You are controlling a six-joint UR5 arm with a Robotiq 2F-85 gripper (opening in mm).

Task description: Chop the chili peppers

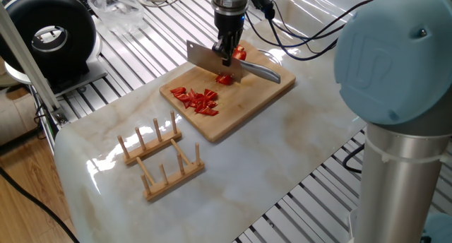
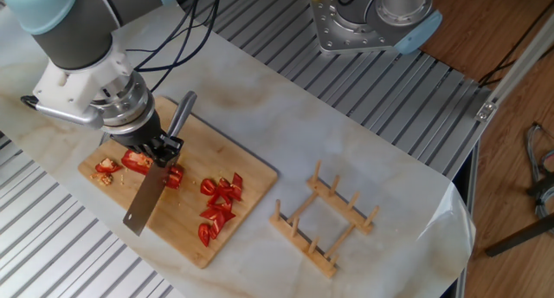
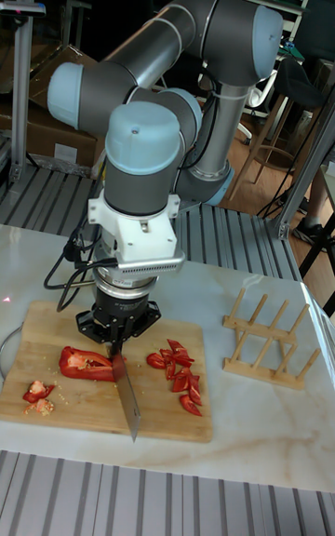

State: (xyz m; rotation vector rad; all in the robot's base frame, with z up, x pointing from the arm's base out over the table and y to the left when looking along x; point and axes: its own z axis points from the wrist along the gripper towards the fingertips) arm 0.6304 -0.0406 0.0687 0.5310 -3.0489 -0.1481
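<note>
My gripper (image 2: 161,145) is shut on a knife, gripping it where the grey handle (image 2: 180,116) meets the broad blade (image 2: 145,199). The blade stands edge-down on the bamboo cutting board (image 2: 204,151), across the chili peppers. On one side of the blade lies a long uncut red piece (image 3: 86,364). On the other side the end of the same pepper sticks out, and a pile of several red bits (image 3: 179,368) lies further along. In one fixed view the gripper (image 1: 226,54) hides part of the uncut piece (image 1: 241,52).
A wooden peg rack (image 2: 325,220) stands on the marble tabletop beside the board. Small pepper scraps (image 3: 37,392) lie at the board's far end. A black round device (image 1: 49,34) sits at the table's corner. Slatted metal framing surrounds the tabletop.
</note>
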